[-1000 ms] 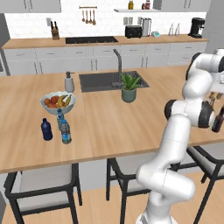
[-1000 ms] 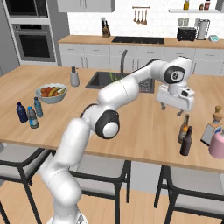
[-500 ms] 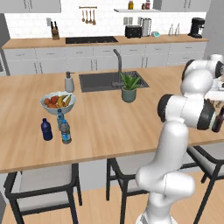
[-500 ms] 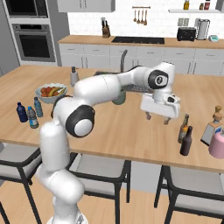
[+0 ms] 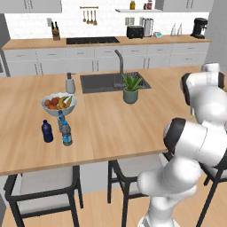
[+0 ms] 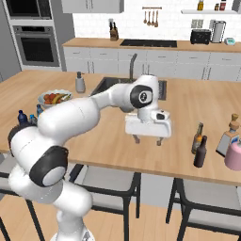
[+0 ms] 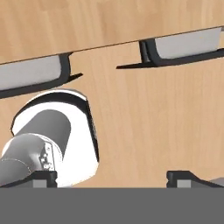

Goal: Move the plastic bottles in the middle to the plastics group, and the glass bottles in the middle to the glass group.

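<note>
From the left side, three bottles stand just in front of the fruit bowl [image 5: 58, 103] on the desk [image 5: 133, 124]: the navy bottle [image 5: 47, 131], the pale-blue bottle [image 5: 60, 119] and the small water bottle [image 5: 66, 134], so the plastic seems sorted.

From the right side, the fingers [image 6: 147, 140] hang spread apart and empty above the desk. The amber bottle [image 6: 197, 138] and dark bottle [image 6: 200, 152] stand together, far from the bowl.

The hand's own camera looks down past the desk edge at the stools [image 7: 39, 74]. I think there is now no bottle left in the middle to pick up.

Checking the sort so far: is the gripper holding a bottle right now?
No, the gripper hangs open and empty above the counter.
</note>
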You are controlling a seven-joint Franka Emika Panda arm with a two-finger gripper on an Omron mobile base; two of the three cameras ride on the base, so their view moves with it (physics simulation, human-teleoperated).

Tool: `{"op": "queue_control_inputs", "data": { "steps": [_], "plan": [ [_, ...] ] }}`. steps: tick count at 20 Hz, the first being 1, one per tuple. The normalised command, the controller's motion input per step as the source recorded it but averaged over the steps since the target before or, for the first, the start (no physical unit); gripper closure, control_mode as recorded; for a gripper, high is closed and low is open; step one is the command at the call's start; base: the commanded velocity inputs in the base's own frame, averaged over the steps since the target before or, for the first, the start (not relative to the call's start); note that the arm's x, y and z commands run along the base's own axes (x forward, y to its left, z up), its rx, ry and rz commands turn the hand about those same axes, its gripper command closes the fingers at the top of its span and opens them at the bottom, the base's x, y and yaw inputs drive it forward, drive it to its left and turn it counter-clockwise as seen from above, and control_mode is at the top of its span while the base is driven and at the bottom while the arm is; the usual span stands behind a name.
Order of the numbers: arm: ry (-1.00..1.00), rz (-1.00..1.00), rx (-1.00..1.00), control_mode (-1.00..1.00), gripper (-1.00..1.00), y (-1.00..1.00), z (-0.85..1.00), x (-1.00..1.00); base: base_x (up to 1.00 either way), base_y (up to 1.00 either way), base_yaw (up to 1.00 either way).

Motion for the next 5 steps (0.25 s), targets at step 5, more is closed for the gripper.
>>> {"op": "queue_control_inputs", "data": {
  "steps": [5],
  "plan": [
    [0.08,0.13,0.12,-1.0,-1.0,0.57,0.28,-0.74,0.0,0.0,0.0]
  ]
}}
